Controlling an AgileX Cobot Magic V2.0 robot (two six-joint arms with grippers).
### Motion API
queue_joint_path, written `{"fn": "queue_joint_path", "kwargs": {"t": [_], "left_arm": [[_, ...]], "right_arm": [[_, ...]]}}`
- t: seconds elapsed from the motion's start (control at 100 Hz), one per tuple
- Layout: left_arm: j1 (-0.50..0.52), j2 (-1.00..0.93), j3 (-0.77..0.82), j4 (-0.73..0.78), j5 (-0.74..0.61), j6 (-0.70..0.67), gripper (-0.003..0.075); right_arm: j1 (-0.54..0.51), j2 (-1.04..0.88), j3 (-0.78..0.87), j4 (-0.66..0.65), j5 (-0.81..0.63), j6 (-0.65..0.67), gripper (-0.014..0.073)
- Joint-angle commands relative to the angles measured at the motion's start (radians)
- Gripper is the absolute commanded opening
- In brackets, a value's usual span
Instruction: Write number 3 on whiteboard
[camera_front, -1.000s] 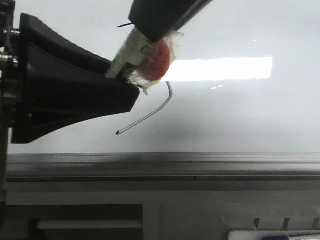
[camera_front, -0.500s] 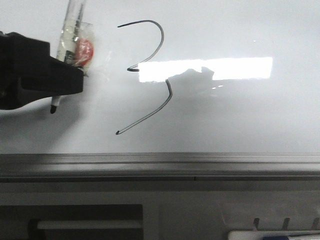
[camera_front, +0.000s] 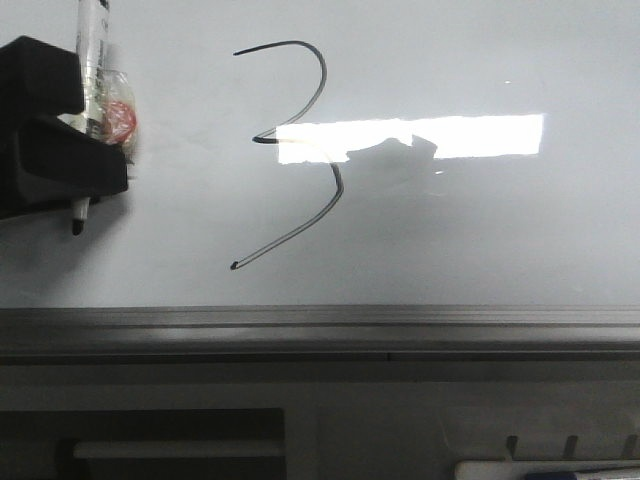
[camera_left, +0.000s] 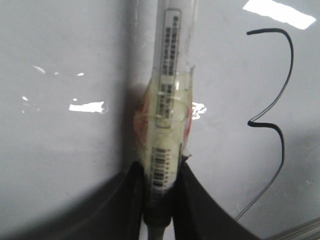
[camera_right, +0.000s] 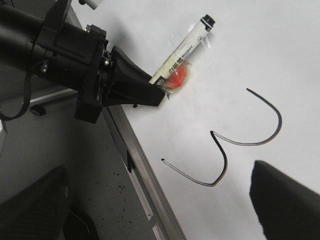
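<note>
The number 3 (camera_front: 341, 190) is a thin black line on the whiteboard (camera_front: 480, 240), with a long lower tail. My left gripper (camera_front: 95, 150) is at the board's left side, well left of the numeral. It is shut on a white marker (camera_front: 92, 60) that has clear tape and a red lump on it, black tip pointing down. The left wrist view shows the marker (camera_left: 167, 115) between the closed fingers (camera_left: 192, 200) and the 3 (camera_left: 283, 150) beside it. My right gripper (camera_right: 160, 210) is open and empty above the board, over the 3 (camera_right: 225, 161).
A grey metal edge strip (camera_front: 320, 325) runs along the board's near side, with a dark ledge below it. A tray corner with a white object (camera_front: 540, 470) sits at the lower right. The right wrist view shows the left arm (camera_right: 60, 55) and dark speckled floor (camera_right: 95, 190).
My left gripper has moved left with the marker, away from the numeral. The whole 3, partly covered a second ago, now shows.
</note>
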Motion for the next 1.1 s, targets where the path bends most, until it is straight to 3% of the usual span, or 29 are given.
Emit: {"fn": "queue_joint_path", "kwargs": {"t": [0.0, 0.33, 0.52, 0.75, 0.84, 0.93, 1.01, 1.09], "left_arm": [[0.027, -0.009, -0.024, -0.009, -0.018, 0.001, -0.0021], [0.045, -0.009, -0.024, 0.023, 0.025, 0.001, -0.0017], [0.045, -0.009, -0.024, 0.012, 0.074, -0.003, 0.0067], [0.045, -0.009, -0.024, 0.012, 0.099, -0.003, 0.0088], [0.045, -0.009, -0.024, 0.012, 0.098, -0.003, 0.0160], [0.045, -0.009, -0.024, 0.012, 0.083, -0.003, 0.0332], [0.045, -0.009, -0.024, 0.012, 0.071, -0.003, 0.0438], [0.045, -0.009, -0.024, 0.012, 0.064, -0.003, 0.0469]], "right_arm": [[-0.006, -0.020, -0.031, -0.002, -0.054, 0.001, 0.0650], [-0.006, -0.020, -0.031, 0.004, -0.052, 0.001, 0.0650], [-0.006, -0.020, -0.031, 0.005, -0.040, 0.001, 0.0650], [-0.006, -0.020, -0.031, 0.005, -0.039, 0.001, 0.0650], [-0.006, -0.020, -0.031, 0.005, -0.039, 0.001, 0.0650], [-0.006, -0.020, -0.031, 0.005, -0.039, 0.001, 0.0650], [-0.006, -0.020, -0.031, 0.005, -0.039, 0.001, 0.0650], [-0.006, -0.020, -0.031, 0.005, -0.039, 0.001, 0.0650]]}}
